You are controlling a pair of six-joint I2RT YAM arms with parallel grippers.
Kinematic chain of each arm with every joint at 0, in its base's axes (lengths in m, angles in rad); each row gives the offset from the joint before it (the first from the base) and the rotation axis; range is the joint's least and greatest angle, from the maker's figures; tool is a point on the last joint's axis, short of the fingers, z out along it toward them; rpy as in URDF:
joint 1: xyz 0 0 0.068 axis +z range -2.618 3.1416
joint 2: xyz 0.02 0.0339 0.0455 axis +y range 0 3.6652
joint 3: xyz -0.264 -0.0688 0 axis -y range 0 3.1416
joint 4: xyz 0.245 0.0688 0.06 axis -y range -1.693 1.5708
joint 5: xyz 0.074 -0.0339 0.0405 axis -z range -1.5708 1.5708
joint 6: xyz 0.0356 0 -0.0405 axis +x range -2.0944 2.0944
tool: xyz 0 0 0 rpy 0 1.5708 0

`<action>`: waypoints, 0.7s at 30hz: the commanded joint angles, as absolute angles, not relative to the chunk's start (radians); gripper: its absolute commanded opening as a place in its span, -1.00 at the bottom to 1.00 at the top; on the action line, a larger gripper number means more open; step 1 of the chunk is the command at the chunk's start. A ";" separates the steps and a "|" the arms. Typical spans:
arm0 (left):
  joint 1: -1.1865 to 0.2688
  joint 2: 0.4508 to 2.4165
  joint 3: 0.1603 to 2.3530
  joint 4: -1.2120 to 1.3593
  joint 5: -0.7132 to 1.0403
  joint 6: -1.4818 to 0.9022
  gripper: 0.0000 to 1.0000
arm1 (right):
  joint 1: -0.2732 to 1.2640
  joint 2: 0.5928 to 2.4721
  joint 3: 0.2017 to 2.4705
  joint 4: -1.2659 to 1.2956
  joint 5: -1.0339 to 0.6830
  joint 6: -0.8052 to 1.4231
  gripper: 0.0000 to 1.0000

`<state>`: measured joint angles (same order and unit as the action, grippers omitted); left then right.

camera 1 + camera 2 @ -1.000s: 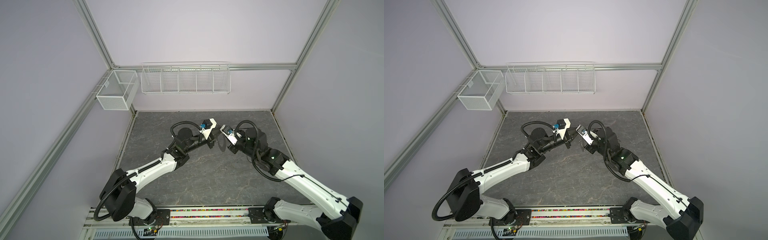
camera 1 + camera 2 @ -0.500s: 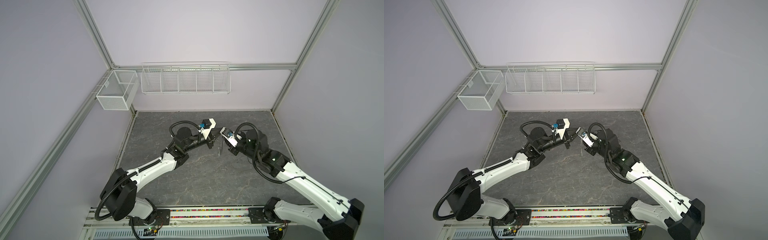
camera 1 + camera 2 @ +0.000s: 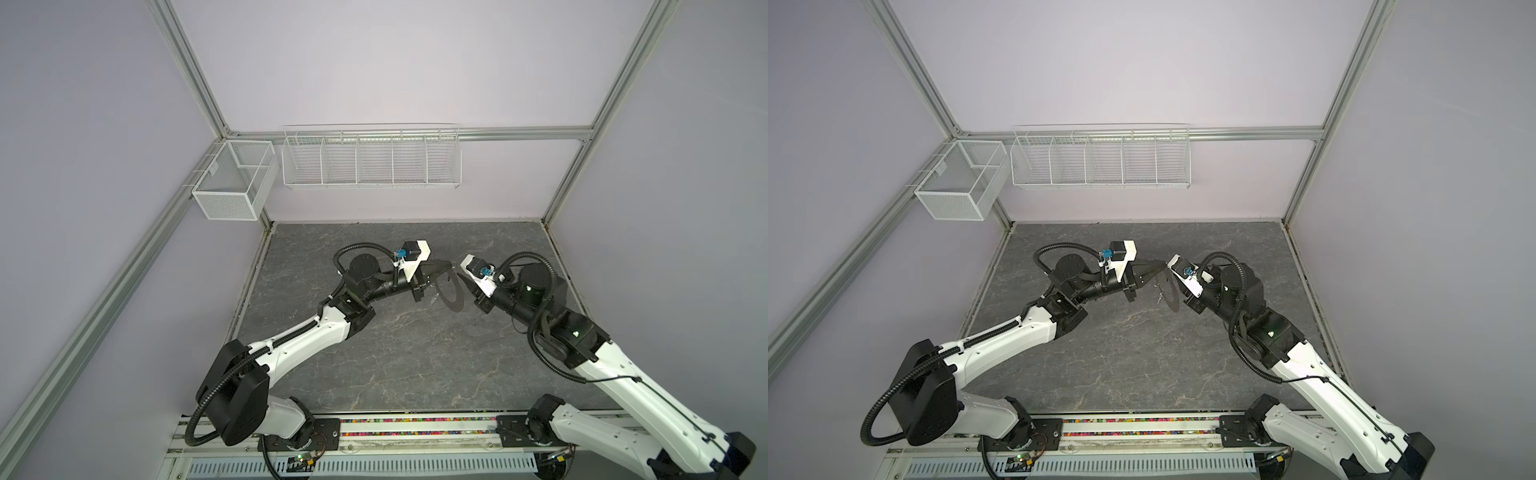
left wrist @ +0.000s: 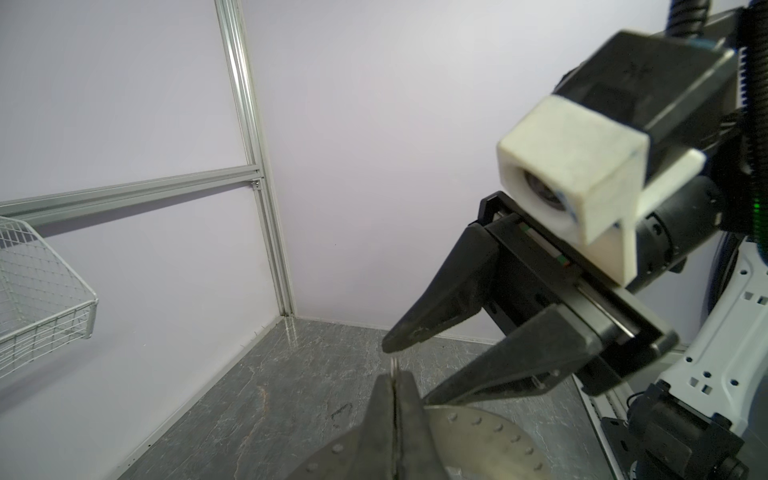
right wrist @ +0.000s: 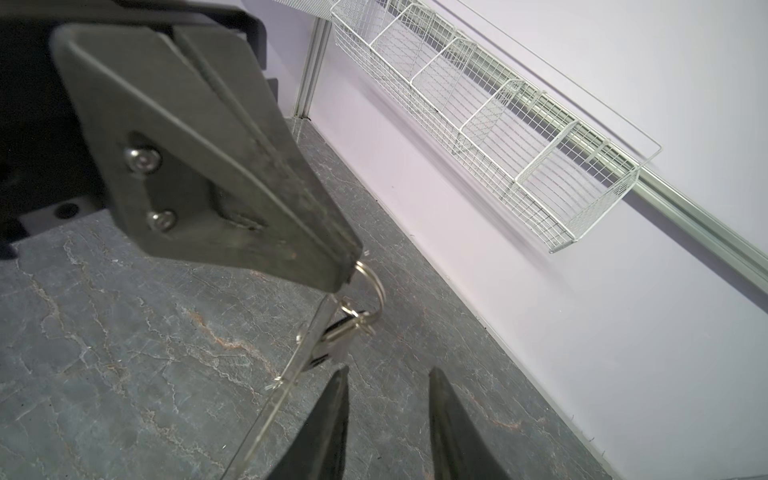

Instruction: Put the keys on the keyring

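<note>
The keyring (image 3: pixel 452 298) is a flat grey disc hanging above the floor, edge-on in the right wrist view (image 5: pixel 286 380). My left gripper (image 3: pixel 449 263) is shut on a wire loop (image 5: pixel 372 283) at its top rim, and the holed disc (image 4: pixel 482 436) spreads below the closed jaws (image 4: pixel 394 380). A silver key (image 5: pixel 332 334) dangles from a small ring beside the disc and shows as a glint (image 3: pixel 1159 296) in a top view. My right gripper (image 5: pixel 388 370) stands open just off the disc, holding nothing. Its two dark fingers (image 4: pixel 440 316) point at the left gripper's tip.
A long white wire rack (image 3: pixel 371 158) hangs on the back wall, and a white mesh box (image 3: pixel 232 187) on the left wall. The dark marbled floor (image 3: pixel 407 365) lies below both arms. Aluminium frame posts stand in the corners.
My right gripper has gone from shut to open and drawn back a little to the right. The disc has swung, while the left gripper has stayed shut on it in place.
</note>
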<state>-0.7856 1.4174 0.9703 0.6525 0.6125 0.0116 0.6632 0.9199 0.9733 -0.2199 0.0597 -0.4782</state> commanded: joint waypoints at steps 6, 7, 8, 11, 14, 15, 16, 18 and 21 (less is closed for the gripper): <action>-0.782 1.388 0.966 0.657 0.670 -0.002 -1.00 | 0.655 0.949 1.002 -0.257 -0.005 -0.578 -0.41; -0.781 1.389 0.968 0.653 0.670 0.000 -1.00 | 0.656 0.947 0.998 -0.248 -0.018 -0.583 -0.42; -0.782 1.389 0.968 0.649 0.670 0.000 -1.00 | 0.656 0.944 0.993 -0.237 -0.033 -0.587 -0.42; -0.782 1.388 0.970 0.643 0.671 0.004 -1.00 | 0.656 0.936 0.987 -0.227 -0.062 -0.607 -0.44; -0.782 1.395 0.976 0.638 0.670 0.006 -1.00 | 0.656 0.934 0.987 -0.230 -0.084 -0.616 -0.50; -0.782 1.396 0.978 0.637 0.671 0.006 -1.00 | 0.656 0.933 0.985 -0.231 -0.086 -0.617 -0.53; -0.782 1.398 0.980 0.637 0.673 0.008 -1.00 | 0.657 0.933 0.983 -0.232 -0.085 -0.618 -0.55; -0.782 1.402 0.984 0.637 0.675 0.006 -1.00 | 0.656 0.934 0.984 -0.240 -0.077 -0.624 -0.60; -0.782 1.407 0.988 0.635 0.671 0.006 -1.00 | 0.655 0.934 0.985 -0.248 -0.066 -0.630 -0.69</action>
<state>-0.7853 1.4155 0.9703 0.6151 0.6563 0.0113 0.6605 0.9455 0.9817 -0.2501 -0.0494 -0.6064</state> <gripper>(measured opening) 0.049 0.164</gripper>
